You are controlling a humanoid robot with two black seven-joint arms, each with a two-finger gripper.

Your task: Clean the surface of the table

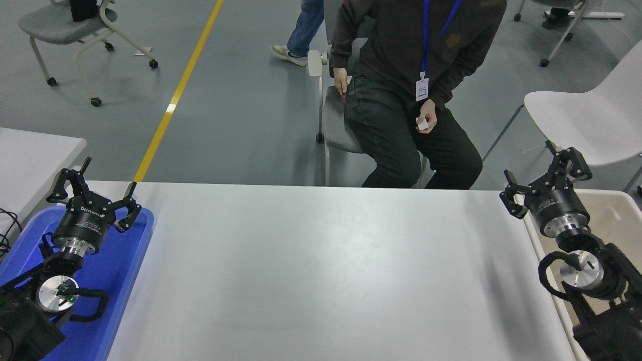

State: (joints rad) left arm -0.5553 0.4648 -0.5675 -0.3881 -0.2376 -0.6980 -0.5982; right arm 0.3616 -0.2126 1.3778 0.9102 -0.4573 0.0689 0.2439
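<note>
The table surface [321, 271], a wide grey-white top with rounded far corners, fills the lower half of the view from the near edge to the far edge, and nothing rests on its bare middle, which lies open from side to side; at its left edge sits one blue tray [133, 260], and at its right edge one beige bin [614, 213], each partly covered by an arm; there are two black arms, one at each side; the left arm rises from the near left corner over the blue tray, and the left gripper [93, 189] hangs above the tray's far end with its fingers spread wide apart, holding nothing and touching nothing; the right arm comes in from the near right corner along the table's right edge, and the right gripper [546, 173] is raised over the far right corner, at the bin's inner rim, its fingers likewise spread wide and empty; beyond the far edge, on the grey floor, one person [406, 90] in dark clothes sits on a grey chair [333, 120] facing the table, with a small white item in one hand [426, 118]; a second person's leg and shoe [296, 37] show farther back; one white chair [587, 120] stands past the far right corner, one wheeled chair [70, 25] at the far left, and a yellow floor line [175, 95] runs away from the far left corner.
</note>
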